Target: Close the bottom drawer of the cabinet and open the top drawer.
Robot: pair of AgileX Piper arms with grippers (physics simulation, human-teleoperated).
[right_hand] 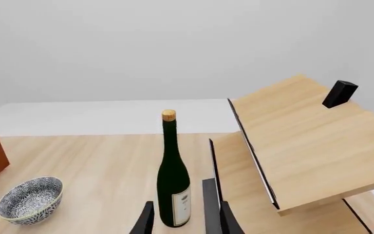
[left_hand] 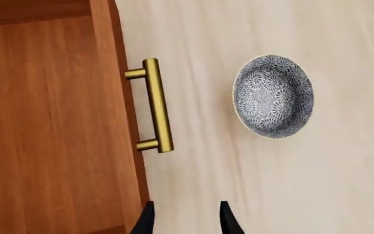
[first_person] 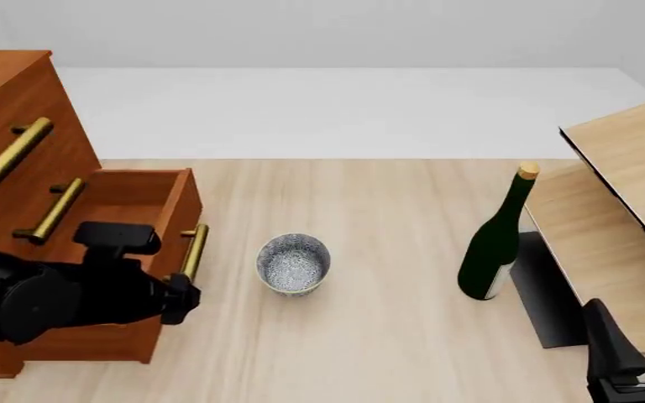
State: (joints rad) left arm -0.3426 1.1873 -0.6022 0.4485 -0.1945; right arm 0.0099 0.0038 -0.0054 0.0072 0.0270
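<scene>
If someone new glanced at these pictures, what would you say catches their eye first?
Probably the reddish cabinet at the table's left, its bottom drawer pulled out with the left tool open just short of its brass handle. Next, the patterned bowl mid-table and the dark green bottle standing upright at the right.

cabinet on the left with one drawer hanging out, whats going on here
Two robot arms sit at a table in a simulator. The bottom drawer of the cabinet is pulled out; the top drawer is shut. The left gripper hovers open just short of the bottom drawer's handle, touching nothing. The right gripper waits open near a wine bottle. A patterned bowl stands between them.
</scene>
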